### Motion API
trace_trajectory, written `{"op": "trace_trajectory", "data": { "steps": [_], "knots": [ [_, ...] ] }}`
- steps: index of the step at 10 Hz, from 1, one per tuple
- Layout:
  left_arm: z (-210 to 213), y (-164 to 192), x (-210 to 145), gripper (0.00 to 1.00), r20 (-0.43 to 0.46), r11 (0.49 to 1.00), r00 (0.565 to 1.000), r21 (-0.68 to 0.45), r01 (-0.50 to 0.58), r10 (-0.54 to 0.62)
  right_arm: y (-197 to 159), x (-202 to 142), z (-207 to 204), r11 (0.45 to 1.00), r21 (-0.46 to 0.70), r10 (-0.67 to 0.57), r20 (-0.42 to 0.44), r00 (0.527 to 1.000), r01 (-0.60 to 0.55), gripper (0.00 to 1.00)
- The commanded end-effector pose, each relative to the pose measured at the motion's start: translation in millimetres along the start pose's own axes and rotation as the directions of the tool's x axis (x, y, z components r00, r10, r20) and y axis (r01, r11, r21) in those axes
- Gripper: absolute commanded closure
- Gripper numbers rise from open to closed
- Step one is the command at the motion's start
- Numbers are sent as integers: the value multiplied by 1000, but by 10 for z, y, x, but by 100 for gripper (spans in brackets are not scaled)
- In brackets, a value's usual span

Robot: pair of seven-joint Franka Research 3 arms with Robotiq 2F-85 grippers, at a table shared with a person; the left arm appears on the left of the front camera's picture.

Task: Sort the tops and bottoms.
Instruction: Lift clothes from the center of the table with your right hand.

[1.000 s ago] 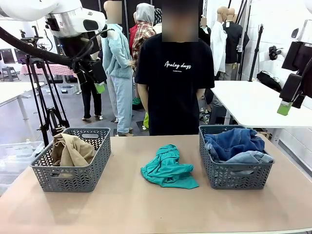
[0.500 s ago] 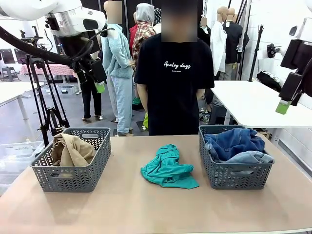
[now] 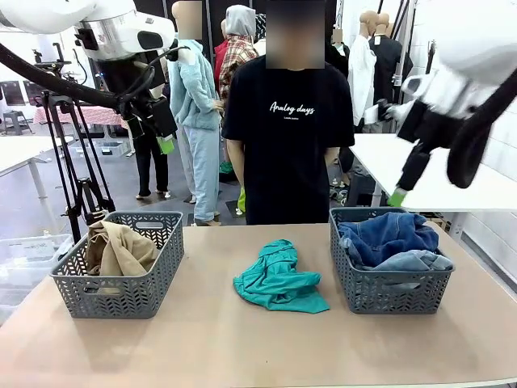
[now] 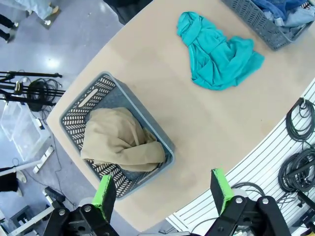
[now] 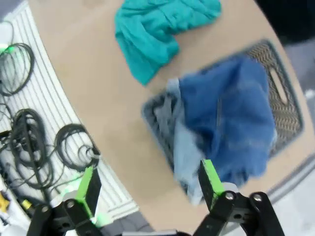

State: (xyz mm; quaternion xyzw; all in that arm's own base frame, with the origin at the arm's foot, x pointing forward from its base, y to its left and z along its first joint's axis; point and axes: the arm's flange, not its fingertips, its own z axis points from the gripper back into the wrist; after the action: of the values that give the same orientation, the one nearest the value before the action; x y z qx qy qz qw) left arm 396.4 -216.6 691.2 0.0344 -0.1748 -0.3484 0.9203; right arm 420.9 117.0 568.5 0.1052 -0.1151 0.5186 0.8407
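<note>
Teal tee (image 3: 279,279) lies on my surface (image 3: 242,347) between two baskets, tan shirt (image 3: 119,247) in one, jeans (image 3: 388,236) in the other. Left gripper (image 4: 162,191) and right gripper (image 5: 147,184) hang high, both spread wide, holding nothing.

Looking down past the left tool (image 4: 163,189), you see its 2 green-padded fingers (image 4: 104,191) spread wide with nothing between them, high above the table (image 4: 162,101). A grey basket (image 4: 82,101) sits near the table's edge with the tan top (image 4: 118,140) bunched inside. The teal tee (image 4: 216,49) lies crumpled on the bare table, well apart from it. A second grey basket (image 4: 256,22) of denim (image 4: 288,12) shows at the upper right corner.
</note>
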Motion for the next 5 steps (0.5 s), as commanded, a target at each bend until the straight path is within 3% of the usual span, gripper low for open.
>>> {"op": "trace_trajectory", "data": {
  "steps": [1,3,4,5],
  "knots": [
    [17,18,-26,0,2,1000,1000,0,18,-18,-262,328,-250,997,41,57,56,997,-59,0],
    [17,18,-26,0,2,1000,1000,0,18,-18,-346,584,-575,994,87,66,55,996,-71,0],
    [17,18,-26,0,2,1000,1000,0,18,-18,-371,605,-594,997,77,-18,-33,999,20,0],
    [17,18,-26,0,2,1000,1000,0,18,-18,-276,495,-587,997,59,55,43,998,-57,0]
  ]
}}
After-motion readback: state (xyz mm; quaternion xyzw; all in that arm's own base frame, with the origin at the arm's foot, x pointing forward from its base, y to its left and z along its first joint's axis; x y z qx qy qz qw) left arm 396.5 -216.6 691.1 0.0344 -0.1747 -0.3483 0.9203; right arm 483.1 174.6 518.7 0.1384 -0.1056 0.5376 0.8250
